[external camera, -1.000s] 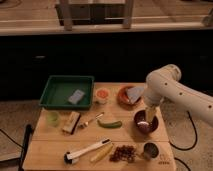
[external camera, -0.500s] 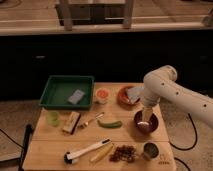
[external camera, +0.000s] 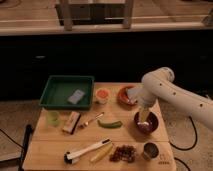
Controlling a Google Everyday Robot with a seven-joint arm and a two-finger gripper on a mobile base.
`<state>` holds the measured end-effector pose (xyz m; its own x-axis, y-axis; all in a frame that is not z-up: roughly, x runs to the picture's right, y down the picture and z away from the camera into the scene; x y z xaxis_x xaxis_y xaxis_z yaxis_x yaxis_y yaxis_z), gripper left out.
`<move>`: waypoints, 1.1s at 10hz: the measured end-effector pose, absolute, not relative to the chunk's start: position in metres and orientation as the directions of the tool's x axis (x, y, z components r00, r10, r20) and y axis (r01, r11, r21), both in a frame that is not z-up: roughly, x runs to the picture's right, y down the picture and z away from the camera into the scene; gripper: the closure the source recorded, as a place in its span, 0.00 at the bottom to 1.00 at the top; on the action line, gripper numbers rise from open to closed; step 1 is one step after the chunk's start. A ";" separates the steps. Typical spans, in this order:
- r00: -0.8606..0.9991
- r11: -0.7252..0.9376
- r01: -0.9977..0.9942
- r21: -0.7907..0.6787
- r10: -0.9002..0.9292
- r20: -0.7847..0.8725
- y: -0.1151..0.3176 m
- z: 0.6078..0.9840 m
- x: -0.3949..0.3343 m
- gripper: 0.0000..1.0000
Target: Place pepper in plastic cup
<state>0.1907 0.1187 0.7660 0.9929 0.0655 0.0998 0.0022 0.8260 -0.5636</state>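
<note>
**Op:** What's changed in the last sec?

**Spotter:** Not much. Your arm (external camera: 165, 90) has slid a touch toward the left of frame. The gripper (external camera: 144, 116) stays over the dark bowl (external camera: 148, 128) at centre-right. Everything on the worktop (external camera: 50, 150) sits as it did, and the pepper (external camera: 110, 123) hasn't budged.

**Op:** Where's the pepper exactly?

**Spotter:** Lying flat mid-frame, just left of the dark bowl but apart from it, w/ the spoon (external camera: 92, 120) on its other side. The plastic cup (external camera: 102, 94) is above it in the frame, upper centre, just right of the green tray (external camera: 67, 91). It's upright and orange inside. Pepper and cup are near each other, not touching.

**Op:** Jaws?

**Spotter:** Released and spread wide, w/ nothing in them that I can see. They hang over the bowl. Can't tell if the tips touch its rim or contents.

**Op:** So where does that leave me?

**Spotter:** Pick-up not begun, imo. You're hovering off target. I'd say you need to go left and down to the pepper, set the jaws across its slim body, then lift and carry it up-frame to the cup. Watch for lookalikes: the yellow stick (external camera: 101, 152) at bottom centre, the light green cup (external camera: 52, 118) at left and the metal cup (external camera: 150, 150) at lower right.
</note>
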 end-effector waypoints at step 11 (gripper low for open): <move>0.975 0.804 -0.031 -0.594 0.155 0.158 0.131 0.783 0.154 0.20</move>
